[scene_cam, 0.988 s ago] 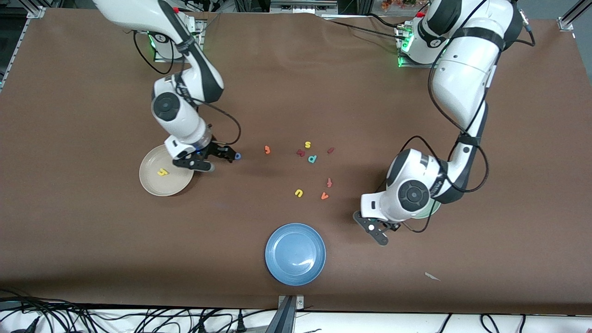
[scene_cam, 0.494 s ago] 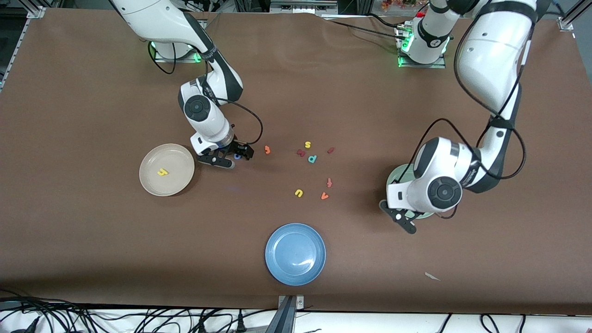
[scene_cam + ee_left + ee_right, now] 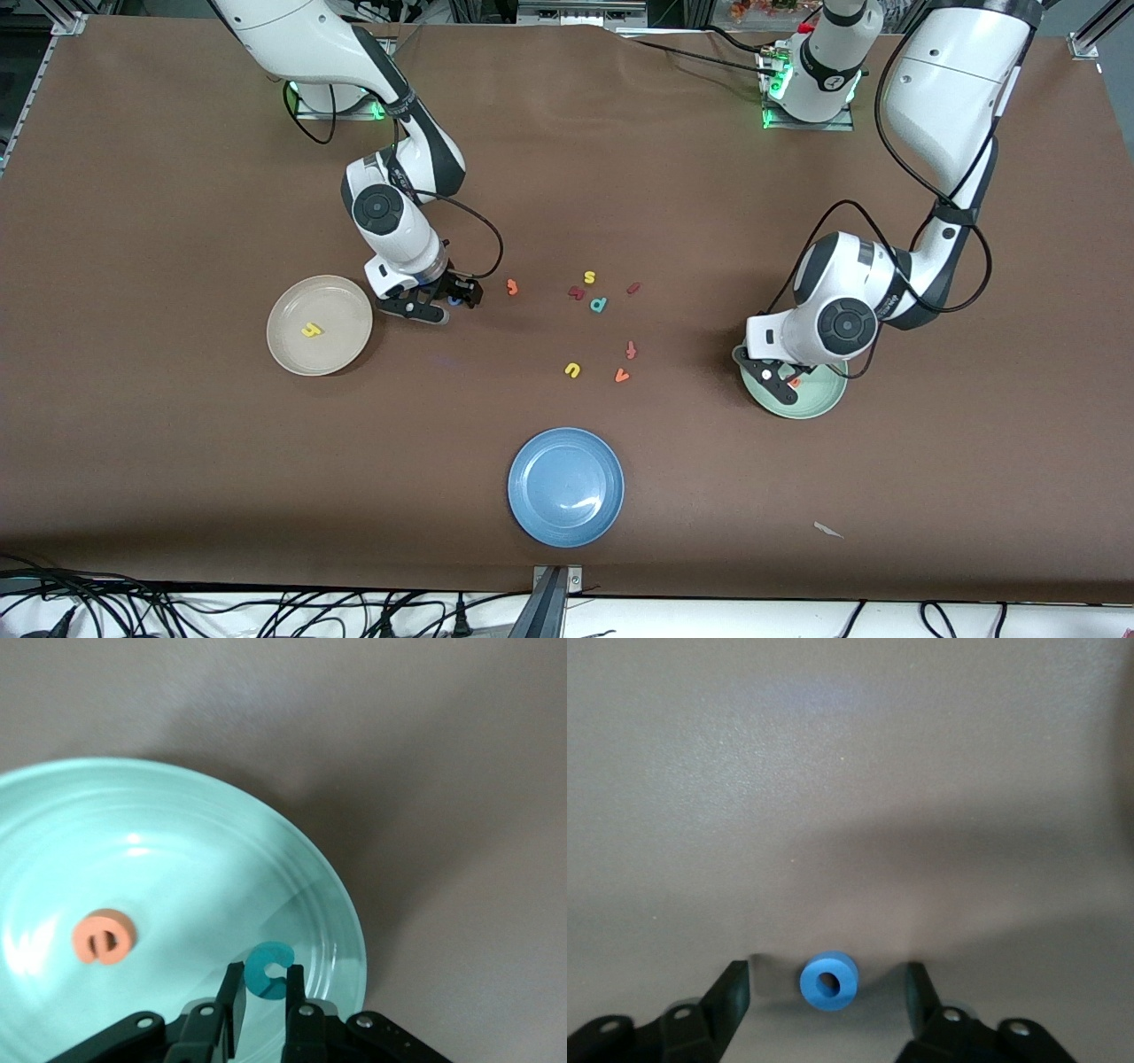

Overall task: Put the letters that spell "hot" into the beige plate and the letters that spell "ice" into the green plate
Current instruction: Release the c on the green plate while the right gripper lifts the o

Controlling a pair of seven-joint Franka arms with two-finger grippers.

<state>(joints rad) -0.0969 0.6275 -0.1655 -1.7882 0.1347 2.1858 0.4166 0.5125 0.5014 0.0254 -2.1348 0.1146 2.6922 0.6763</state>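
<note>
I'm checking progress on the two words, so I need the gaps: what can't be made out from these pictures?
- Whether the teal "c", gripped by the left gripper over the green plate, touches the plate.
- Front view: that "c" is hidden by the left arm; only the orange "e" peeks out.
- Front view: the blue "o" is mostly hidden by the right gripper.

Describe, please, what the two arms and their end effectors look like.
Both arms are glossy white with rounded shells, dark grey joint bands and round dark caps at the wrists. Loose black cables loop alongside each. The left end effector and right end effector are black with two slim fingers and silver screws. Green lights glow at both bases.
</note>
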